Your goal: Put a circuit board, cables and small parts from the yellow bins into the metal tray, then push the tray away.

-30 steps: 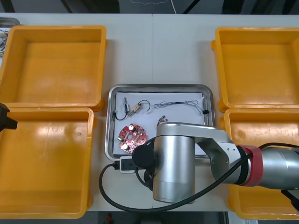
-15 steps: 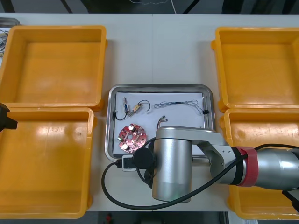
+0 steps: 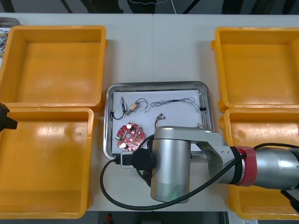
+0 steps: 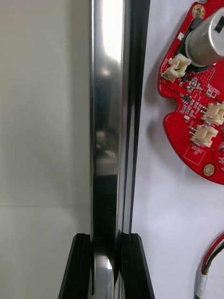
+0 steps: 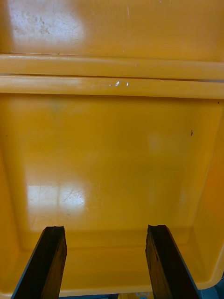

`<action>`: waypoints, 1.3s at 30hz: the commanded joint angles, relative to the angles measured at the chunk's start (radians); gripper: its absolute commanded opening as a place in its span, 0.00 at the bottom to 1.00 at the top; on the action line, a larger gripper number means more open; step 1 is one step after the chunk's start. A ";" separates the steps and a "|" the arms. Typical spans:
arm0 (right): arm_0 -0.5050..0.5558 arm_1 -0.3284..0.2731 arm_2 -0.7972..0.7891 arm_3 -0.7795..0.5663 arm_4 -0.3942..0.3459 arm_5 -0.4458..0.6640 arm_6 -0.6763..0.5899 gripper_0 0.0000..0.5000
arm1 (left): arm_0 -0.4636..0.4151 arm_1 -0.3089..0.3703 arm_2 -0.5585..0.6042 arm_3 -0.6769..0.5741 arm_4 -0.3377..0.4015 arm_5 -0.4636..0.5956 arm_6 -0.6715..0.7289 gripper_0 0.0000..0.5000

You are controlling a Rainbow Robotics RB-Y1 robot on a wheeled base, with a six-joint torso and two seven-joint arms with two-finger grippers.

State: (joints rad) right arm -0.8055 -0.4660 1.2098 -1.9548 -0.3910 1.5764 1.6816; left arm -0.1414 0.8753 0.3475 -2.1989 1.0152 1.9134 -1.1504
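The metal tray (image 3: 154, 84) lies mid-table with a white lining. In it are a round red circuit board (image 3: 128, 134), a thin cable (image 3: 177, 101) and small metal parts (image 3: 122, 105). My right arm (image 3: 170, 163) covers the tray's near edge. In the right wrist view my right gripper (image 4: 108, 268) is shut on the tray's shiny rim (image 4: 109, 93), one finger outside it and one inside. The circuit board (image 4: 196, 103) lies just past the rim, and a red and yellow cable (image 4: 212, 254) is beside the inner finger. My left gripper (image 5: 106, 261) hangs open above the near left yellow bin (image 5: 112, 154).
Yellow bins stand at the far left (image 3: 53, 65), near left (image 3: 44, 163), far right (image 3: 257, 65) and near right (image 3: 261, 135). Bare table (image 3: 159, 51) stretches beyond the tray's far edge. A black cable (image 3: 105, 186) loops from my right arm close to the table's near edge.
My right gripper's fingers have come together on the tray's near rim. The tray has slid a little away and to the left. The left arm has not moved.
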 commanded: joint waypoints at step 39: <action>-0.374 0.069 -0.010 0.310 0.038 -0.079 -0.063 0.00 | 0.016 0.047 0.024 -0.030 0.008 0.006 -0.095 1.00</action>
State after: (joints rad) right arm -1.1076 -0.4281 1.2099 -1.6615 -0.3597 1.5142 1.6300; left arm -0.1414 0.8753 0.3475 -2.1993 1.0152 1.9134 -1.1504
